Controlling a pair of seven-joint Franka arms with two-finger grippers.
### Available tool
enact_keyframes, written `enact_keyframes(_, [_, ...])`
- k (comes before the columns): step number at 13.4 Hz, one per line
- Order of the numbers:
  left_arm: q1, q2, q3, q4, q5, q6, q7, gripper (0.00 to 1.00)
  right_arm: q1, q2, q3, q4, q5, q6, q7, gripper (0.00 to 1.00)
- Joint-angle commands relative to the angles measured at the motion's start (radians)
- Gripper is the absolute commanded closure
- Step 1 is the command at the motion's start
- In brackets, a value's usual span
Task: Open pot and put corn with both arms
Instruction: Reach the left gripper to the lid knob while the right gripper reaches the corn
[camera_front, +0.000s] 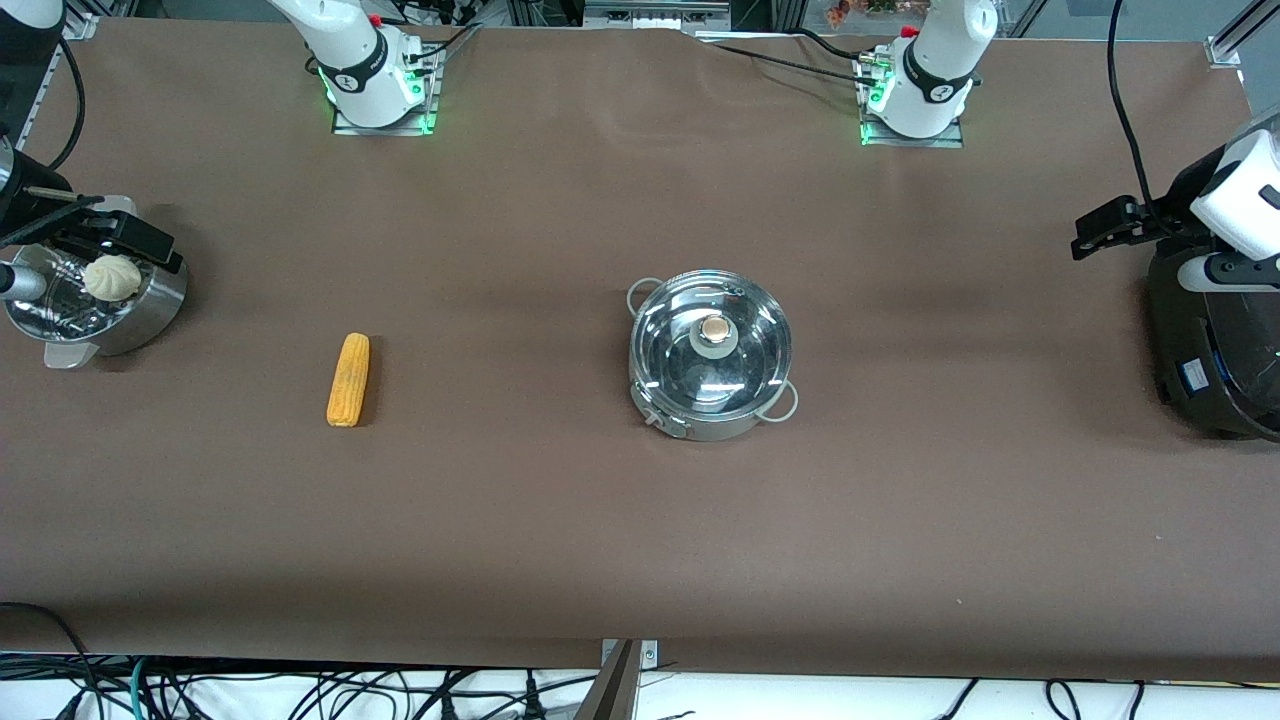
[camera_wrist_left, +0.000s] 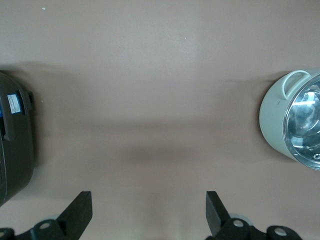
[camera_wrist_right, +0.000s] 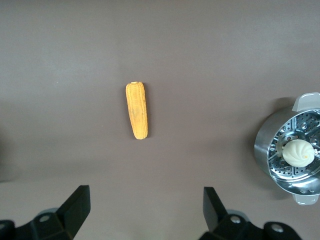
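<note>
The brown table (camera_front: 560, 520) carries, at the left arm's end, a black cooker (camera_front: 1215, 370) against that edge, and at the right arm's end a steel steamer (camera_front: 120, 305) with a white bun (camera_front: 112, 277) in it. The pot (camera_front: 711, 352) stands near the middle of the table, its glass lid on and the tan knob (camera_front: 714, 328) upright at the centre, so nothing of the task is done yet. The corn (camera_front: 348, 379) lies flat on the bare table between the pot and the steamer, well apart from both, its length running from the base edge toward the camera edge. The left gripper (camera_front: 1100, 228) hangs over the cooker end of the table, fingers spread wide with nothing between them; the right gripper (camera_front: 120, 240) hangs over the steamer, likewise spread and empty in its wrist view. The step in hand looks to be the lid: the left arm should come over the knob, descend straight with fingers either side of it, close firmly and lift vertically (a tilted pull could drag the rim and shift the pot). Meanwhile the right arm can take the corn across its middle, fingers square to its length.
</note>
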Motion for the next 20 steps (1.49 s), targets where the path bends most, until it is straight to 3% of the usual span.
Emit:
enact_keyframes(1, [0.019,0.001,-0.018,0.024,0.005,-0.022,-0.007,0.00,-0.009,0.004,-0.005,0.017,-0.001,0.000,0.008,0.00])
enact_keyframes(5, [-0.024,0.015,-0.037,0.021,-0.007,-0.019,-0.108,0.00,-0.028,0.025,-0.005,0.015,0.009,0.046,0.012,0.00])
enact_keyframes(10, [-0.076,0.076,-0.188,0.018,-0.009,0.033,-0.344,0.00,-0.020,0.114,-0.003,0.015,0.007,0.072,0.011,0.00])
enact_keyframes(17, [-0.170,0.266,-0.389,-0.037,-0.007,0.338,-0.666,0.00,-0.008,0.211,0.001,0.007,0.006,0.174,0.008,0.00])
enact_keyframes(20, [-0.195,0.346,-0.394,-0.031,0.007,0.453,-0.760,0.00,-0.006,0.263,0.003,-0.012,0.007,0.235,-0.001,0.00])
